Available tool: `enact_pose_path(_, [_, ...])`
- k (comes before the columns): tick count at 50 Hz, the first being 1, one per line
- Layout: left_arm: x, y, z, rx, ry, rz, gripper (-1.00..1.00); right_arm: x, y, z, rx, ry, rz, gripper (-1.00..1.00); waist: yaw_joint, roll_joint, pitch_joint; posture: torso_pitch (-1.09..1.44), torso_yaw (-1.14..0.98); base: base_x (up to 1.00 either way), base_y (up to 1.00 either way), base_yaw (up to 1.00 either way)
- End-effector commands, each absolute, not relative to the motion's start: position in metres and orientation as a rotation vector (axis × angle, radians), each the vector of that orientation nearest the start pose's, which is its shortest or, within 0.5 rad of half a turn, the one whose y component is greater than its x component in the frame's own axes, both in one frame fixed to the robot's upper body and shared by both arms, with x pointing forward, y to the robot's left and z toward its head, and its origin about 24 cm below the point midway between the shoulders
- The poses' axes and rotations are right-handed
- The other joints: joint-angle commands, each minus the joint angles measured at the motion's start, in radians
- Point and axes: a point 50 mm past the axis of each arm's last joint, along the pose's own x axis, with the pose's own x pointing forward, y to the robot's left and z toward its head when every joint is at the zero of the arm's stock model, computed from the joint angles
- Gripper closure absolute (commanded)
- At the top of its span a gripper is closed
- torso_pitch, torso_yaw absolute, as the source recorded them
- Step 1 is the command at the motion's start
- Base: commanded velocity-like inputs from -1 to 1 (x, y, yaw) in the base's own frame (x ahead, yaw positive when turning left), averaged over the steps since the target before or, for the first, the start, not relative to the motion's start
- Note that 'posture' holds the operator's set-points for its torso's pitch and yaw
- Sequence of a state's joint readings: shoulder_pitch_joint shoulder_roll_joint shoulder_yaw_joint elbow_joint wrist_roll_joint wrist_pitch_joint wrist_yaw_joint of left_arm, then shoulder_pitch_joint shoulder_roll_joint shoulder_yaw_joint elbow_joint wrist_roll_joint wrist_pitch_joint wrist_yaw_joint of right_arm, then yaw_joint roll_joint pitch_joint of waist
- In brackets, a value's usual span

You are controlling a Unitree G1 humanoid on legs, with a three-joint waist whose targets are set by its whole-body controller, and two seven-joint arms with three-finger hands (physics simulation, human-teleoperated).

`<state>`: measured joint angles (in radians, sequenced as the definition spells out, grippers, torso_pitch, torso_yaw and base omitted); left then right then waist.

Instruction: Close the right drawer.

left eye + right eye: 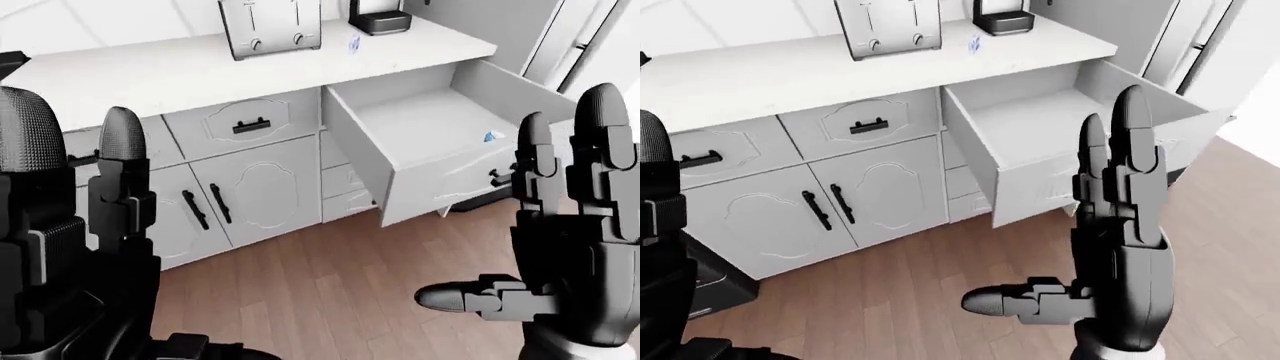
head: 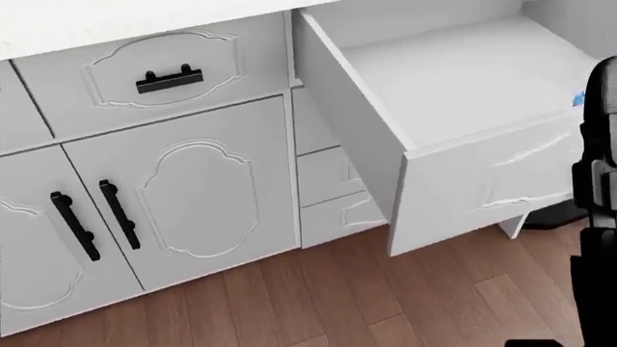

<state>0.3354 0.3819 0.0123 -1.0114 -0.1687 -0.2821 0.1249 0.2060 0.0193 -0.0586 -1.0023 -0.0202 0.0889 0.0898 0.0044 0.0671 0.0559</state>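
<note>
The right drawer stands pulled far out of the white cabinet, with its white inside in full view and a small blue thing near its front panel. In the head view the drawer fills the upper right. My right hand is raised between the camera and the drawer's front panel, fingers upright and spread, thumb pointing left, holding nothing. Whether it touches the drawer cannot be told. My left hand is raised at the left of the left-eye view, also open, far from the drawer.
A toaster and a black appliance stand on the white counter. Left of the open drawer are a closed drawer and two cabinet doors with black handles. Wooden floor lies below.
</note>
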Motion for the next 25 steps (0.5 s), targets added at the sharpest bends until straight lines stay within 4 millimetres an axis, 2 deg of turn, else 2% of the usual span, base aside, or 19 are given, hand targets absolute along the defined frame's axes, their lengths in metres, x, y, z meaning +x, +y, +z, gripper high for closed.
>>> enact_pose_path(1, [0.1167,0.1597,0.2273,0.121,-1.001,-0.144,-1.00,0.1463,-0.1612,0.2181,-0.096,-0.790,-0.036,-1.00,-0.002,-0.002,-0.008,0.00,0.00,0.00,0.00,-0.51])
enact_pose_path(6, [0.1161,0.1600,0.2263,0.124,-1.002,-0.143,-1.00,0.1470,-0.1602,0.2170,-0.098,-0.788,-0.033,-1.00,0.001,-0.060,-0.003,0.00,0.00,0.00,0.00,-0.51])
enact_pose_path(8, [0.1161,0.1603,0.2261,0.124,-1.001,-0.144,-1.00,0.1482,-0.1594,0.2162,-0.100,-0.785,-0.030,-1.00,-0.001,-0.102,-0.011,0.00,0.00,0.00,0.00,-0.51])
enact_pose_path(9, [0.1160,0.1604,0.2261,0.125,-1.001,-0.143,-1.00,0.1484,-0.1595,0.2161,-0.098,-0.784,-0.031,-1.00,-0.008,-0.141,-0.028,0.00,0.00,0.00,0.00,-0.50])
enact_pose_path(10, [0.1158,0.1604,0.2258,0.124,-1.000,-0.144,-1.00,0.1489,-0.1597,0.2153,-0.099,-0.783,-0.031,-1.00,-0.020,-0.108,-0.017,0.00,0.00,0.00,0.00,-0.50])
enact_pose_path(11, [0.1152,0.1604,0.2255,0.124,-1.000,-0.145,-1.00,0.1489,-0.1595,0.2150,-0.100,-0.783,-0.030,-1.00,-0.016,-0.110,-0.017,0.00,0.00,0.00,0.00,-0.51])
enact_pose_path(14, [0.1180,0.1583,0.2271,0.124,-1.002,-0.146,-1.00,0.1495,-0.1603,0.2136,-0.100,-0.783,-0.030,-1.00,-0.025,-0.081,-0.017,0.00,0.00,0.00,0.00,-0.49])
enact_pose_path(19, [0.1194,0.1591,0.2297,0.125,-1.004,-0.146,-1.00,0.1494,-0.1601,0.2122,-0.101,-0.783,-0.027,-1.00,-0.011,-0.033,0.009,0.00,0.00,0.00,0.00,-0.49])
enact_pose_path(21, [0.1196,0.1594,0.2304,0.126,-1.005,-0.147,-1.00,0.1496,-0.1601,0.2122,-0.100,-0.782,-0.026,-1.00,-0.009,0.004,0.007,0.00,0.00,0.00,0.00,-0.46])
enact_pose_path(22, [0.1197,0.1595,0.2307,0.126,-1.005,-0.148,-1.00,0.1494,-0.1599,0.2122,-0.101,-0.782,-0.025,-1.00,-0.004,0.036,-0.006,0.00,0.00,0.00,0.00,-0.29])
enact_pose_path(23, [0.1196,0.1597,0.2310,0.126,-1.006,-0.148,-1.00,0.1492,-0.1599,0.2122,-0.100,-0.782,-0.025,-1.00,-0.002,0.038,-0.015,0.00,0.00,0.00,0.00,-0.29])
enact_pose_path(24, [0.1198,0.1597,0.2311,0.126,-1.004,-0.148,-1.00,0.1493,-0.1601,0.2119,-0.100,-0.781,-0.025,-1.00,0.008,0.017,0.005,0.00,0.00,0.00,0.00,-0.29])
enact_pose_path(25, [0.1197,0.1599,0.2313,0.126,-1.005,-0.148,-1.00,0.1491,-0.1600,0.2119,-0.101,-0.782,-0.025,-1.00,0.000,0.024,0.011,0.00,0.00,0.00,0.00,-0.30])
